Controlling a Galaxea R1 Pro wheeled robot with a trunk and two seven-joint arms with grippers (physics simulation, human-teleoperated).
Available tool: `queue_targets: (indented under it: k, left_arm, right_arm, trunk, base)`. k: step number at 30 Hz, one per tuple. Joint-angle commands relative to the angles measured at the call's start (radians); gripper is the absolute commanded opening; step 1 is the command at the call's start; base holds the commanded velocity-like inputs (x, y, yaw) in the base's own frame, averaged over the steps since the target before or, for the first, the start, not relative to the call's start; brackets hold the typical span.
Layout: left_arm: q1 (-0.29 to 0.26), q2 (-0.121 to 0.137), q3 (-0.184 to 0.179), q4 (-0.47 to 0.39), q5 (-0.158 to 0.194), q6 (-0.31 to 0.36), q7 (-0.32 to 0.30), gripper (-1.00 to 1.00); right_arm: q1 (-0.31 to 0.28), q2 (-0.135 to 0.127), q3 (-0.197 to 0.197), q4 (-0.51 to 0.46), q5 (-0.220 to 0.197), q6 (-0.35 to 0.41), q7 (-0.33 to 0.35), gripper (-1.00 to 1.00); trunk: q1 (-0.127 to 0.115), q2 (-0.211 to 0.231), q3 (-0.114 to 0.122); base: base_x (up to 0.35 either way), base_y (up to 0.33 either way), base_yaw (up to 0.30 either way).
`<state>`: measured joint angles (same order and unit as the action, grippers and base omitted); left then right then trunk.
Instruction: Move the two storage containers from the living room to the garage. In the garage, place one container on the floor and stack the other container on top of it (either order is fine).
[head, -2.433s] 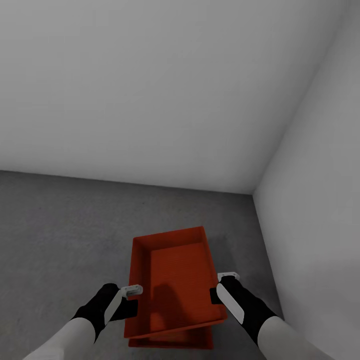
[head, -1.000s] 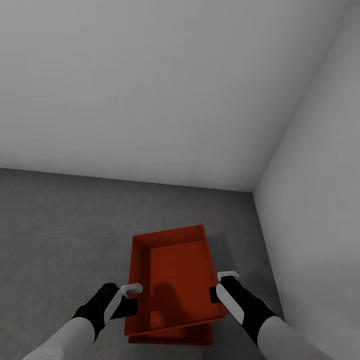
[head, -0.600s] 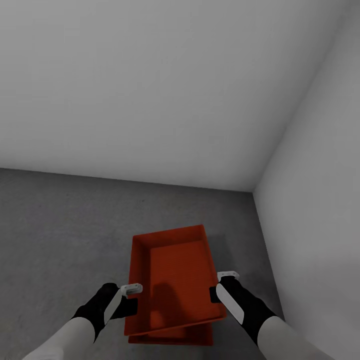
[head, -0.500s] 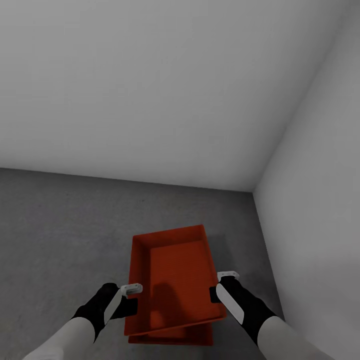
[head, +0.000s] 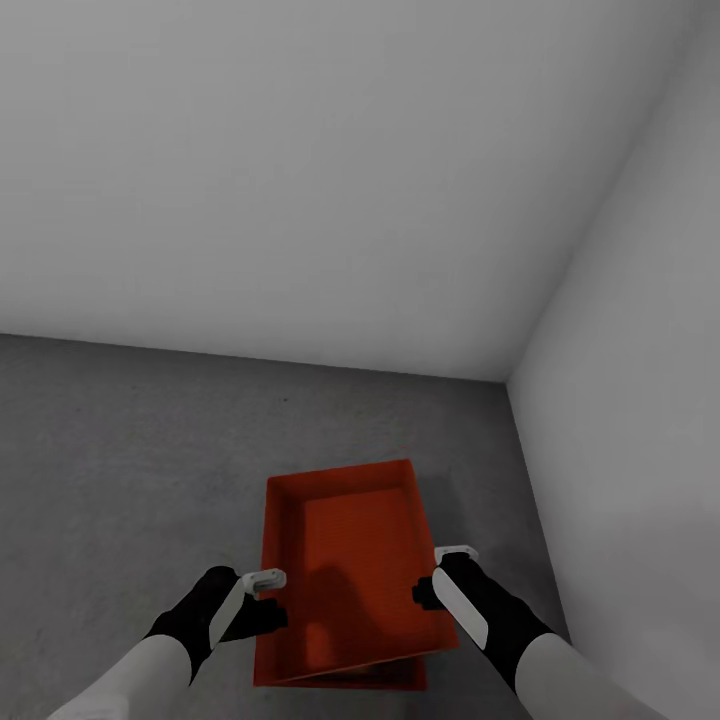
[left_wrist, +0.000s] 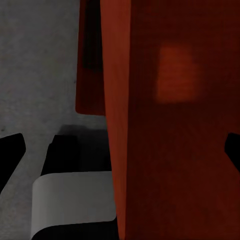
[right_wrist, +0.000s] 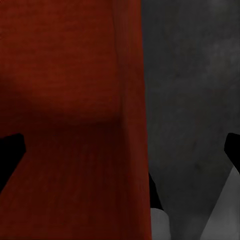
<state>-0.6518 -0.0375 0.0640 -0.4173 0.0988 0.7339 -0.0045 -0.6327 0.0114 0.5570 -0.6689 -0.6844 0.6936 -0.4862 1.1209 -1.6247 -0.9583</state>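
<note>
Two orange-red storage containers sit stacked on the dark grey concrete floor (head: 120, 450) of the garage, near its right corner. The upper container (head: 350, 570) rests slightly askew in the lower container (head: 385, 678), which shows as a thin strip at the near edge. My left gripper (head: 266, 592) straddles the upper bin's left wall, and my right gripper (head: 440, 575) straddles its right wall. Both are open. In the left wrist view the red wall (left_wrist: 120, 100) stands between widely spread fingertips (left_wrist: 10, 150). The right wrist view shows that wall (right_wrist: 132, 100) the same way.
A plain grey-white wall (head: 300, 180) runs across the back. A second wall (head: 640, 400) closes the right side, a short way from the bins. Bare concrete stretches to the left and beyond the stack.
The upper container has dropped a little and settled lower on the one beneath, leaving less of the lower bin showing. Both arms have barely moved.
</note>
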Motion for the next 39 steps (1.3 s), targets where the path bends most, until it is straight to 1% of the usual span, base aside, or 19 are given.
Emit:
queue_targets:
  k: [1, 39]
  left_arm:
    - [0.0, -0.001, 0.007, -0.001, 0.002, 0.006, 0.0, 1.0]
    - [0.0, -0.001, 0.006, -0.001, 0.001, 0.006, 0.001, 1.0]
  right_arm:
    - [-0.001, -0.001, 0.004, -0.001, -0.01, 0.001, -0.01, 1.0]
    - [-0.001, 0.001, 0.004, -0.001, -0.01, 0.001, -0.011, 1.0]
  trunk:
    - [0.0, 0.0, -0.001]
    - [0.0, 0.0, -0.001]
  base:
    - [0.0, 0.0, 0.0]
    - [0.0, 0.0, 0.0]
